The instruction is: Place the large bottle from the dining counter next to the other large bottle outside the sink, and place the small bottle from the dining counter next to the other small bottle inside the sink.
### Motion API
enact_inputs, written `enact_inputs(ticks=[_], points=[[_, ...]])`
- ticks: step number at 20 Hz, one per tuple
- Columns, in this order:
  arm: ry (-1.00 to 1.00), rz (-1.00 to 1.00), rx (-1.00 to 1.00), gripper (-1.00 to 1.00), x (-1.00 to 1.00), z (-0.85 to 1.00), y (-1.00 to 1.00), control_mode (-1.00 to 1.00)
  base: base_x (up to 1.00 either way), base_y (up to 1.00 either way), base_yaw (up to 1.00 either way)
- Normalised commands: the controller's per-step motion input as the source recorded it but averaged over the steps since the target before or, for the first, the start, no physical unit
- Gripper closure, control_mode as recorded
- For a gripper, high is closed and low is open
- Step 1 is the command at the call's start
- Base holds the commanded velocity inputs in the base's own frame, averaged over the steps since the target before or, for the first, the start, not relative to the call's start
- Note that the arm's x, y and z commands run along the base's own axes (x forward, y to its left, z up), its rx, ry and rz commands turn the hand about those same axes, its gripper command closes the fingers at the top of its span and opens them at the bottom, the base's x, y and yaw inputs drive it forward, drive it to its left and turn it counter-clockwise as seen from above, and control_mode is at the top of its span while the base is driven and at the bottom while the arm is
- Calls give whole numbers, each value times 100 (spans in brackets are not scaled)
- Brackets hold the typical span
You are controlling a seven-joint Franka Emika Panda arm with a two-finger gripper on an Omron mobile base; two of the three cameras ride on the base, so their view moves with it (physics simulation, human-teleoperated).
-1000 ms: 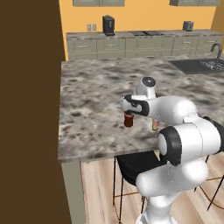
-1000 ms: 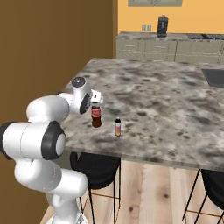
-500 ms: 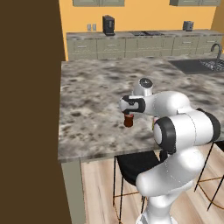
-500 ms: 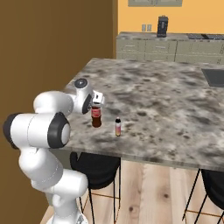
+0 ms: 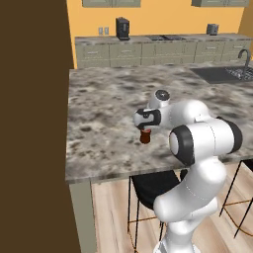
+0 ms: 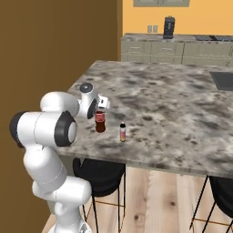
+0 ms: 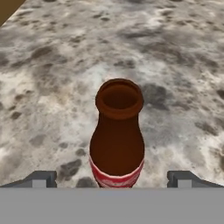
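Closing in over the last second, the wide-open two-finger gripper [image 7: 112, 179] now straddles the tall brown glass bottle with a slim neck and red label [image 7: 117, 140], fingertips either side and touching nothing; the arm has folded nearer while the bottle stands upright where it was on the mottled grey-brown stone dining counter [image 5: 104, 99]; a grasp looks imminent. Glossy glass, round open mouth, bulbous shoulder; a small slim bottle with a dark cap [image 6: 122, 132] stands just beside it.

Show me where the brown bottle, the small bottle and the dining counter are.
brown bottle [image 7: 117, 148], hand view, its body.
small bottle [image 6: 122, 132], right base view, its middle.
dining counter [image 6: 182, 109], right base view, bare stone top.
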Motion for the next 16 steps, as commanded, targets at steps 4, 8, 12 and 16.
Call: enact_inputs(ticks=[4, 8, 12, 16], points=[[0, 0, 0, -100, 20, -13, 0, -100, 0, 0, 0], [0, 0, 0, -100, 19, -12, 0, -100, 0, 0, 0], [0, 0, 0, -100, 22, -12, 0, -100, 0, 0, 0], [0, 0, 0, -100, 23, -12, 0, -100, 0, 0, 0]])
